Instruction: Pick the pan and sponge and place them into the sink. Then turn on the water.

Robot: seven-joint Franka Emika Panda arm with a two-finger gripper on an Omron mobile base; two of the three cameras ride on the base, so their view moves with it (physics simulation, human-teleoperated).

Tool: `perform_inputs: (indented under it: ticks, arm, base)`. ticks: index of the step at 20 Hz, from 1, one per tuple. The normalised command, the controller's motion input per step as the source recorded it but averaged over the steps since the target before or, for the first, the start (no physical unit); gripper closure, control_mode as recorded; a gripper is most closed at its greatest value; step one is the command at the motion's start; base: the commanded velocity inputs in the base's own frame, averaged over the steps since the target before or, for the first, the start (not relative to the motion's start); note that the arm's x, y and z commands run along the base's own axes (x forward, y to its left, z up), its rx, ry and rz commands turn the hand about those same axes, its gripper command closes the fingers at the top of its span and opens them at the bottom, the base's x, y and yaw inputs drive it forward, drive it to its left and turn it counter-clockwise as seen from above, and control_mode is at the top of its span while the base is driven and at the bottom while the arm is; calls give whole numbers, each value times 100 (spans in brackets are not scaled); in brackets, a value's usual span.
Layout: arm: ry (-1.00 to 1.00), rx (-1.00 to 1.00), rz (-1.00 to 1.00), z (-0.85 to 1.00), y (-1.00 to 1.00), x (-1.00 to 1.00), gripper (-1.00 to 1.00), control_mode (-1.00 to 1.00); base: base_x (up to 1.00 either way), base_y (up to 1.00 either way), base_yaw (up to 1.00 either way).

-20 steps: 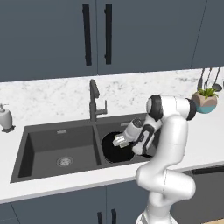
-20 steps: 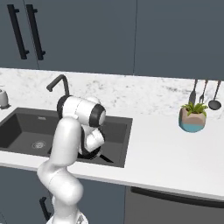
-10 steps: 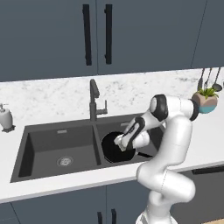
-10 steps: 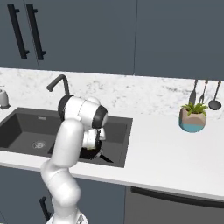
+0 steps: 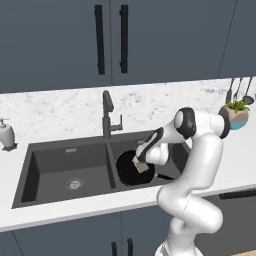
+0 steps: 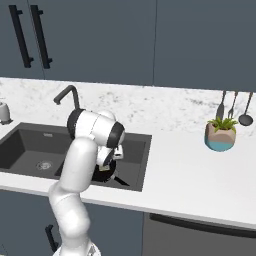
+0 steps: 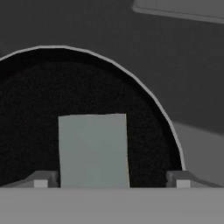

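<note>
Grey-blue sponge [image 7: 93, 150] lay between the two fingertips of the gripper [image 7: 112, 179] in the hand view, with a clear gap on the right side only; jaws stood wide, gripping nothing. Sponge rested flat inside the pan [image 7: 30, 100], toward its near part. In the left base view the gripper [image 5: 140, 161] hung just above the sponge [image 5: 141, 167], both over the pan [image 5: 129, 170], which sat in the right basin of the sink [image 5: 47, 147]. Judgement: both items placed; release under way. To finish it well, lift straight up without closing, so the fingers do not drag the sponge out of the pan. Farther back, the faucet [image 5: 108, 114] stood behind the divider, lever on its right side; no stream visible. Next reach should clear the spout and approach the lever from the right.
</note>
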Motion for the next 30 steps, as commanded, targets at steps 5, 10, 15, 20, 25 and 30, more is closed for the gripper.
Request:
perform_inputs:
  ticks: [5,10,15,20,25,30]
  arm:
    - [-1,0,0,2,0,-5,-100,-100]
    - [-8,0,0,29,2,-13,-100,-100]
    - [-14,0,-1,46,14,-15,-100,-100]
    - [-12,0,0,32,5,-12,-100,-100]
    - [-15,5,0,22,0,-16,-100,-100]
    - [-22,11,0,20,0,-12,-100,-100]
  base:
    - [0,0,0]
    - [0,0,0]
    - [0,0,0]
    - [0,0,0]
    - [0,0,0]
    - [0,0,0]
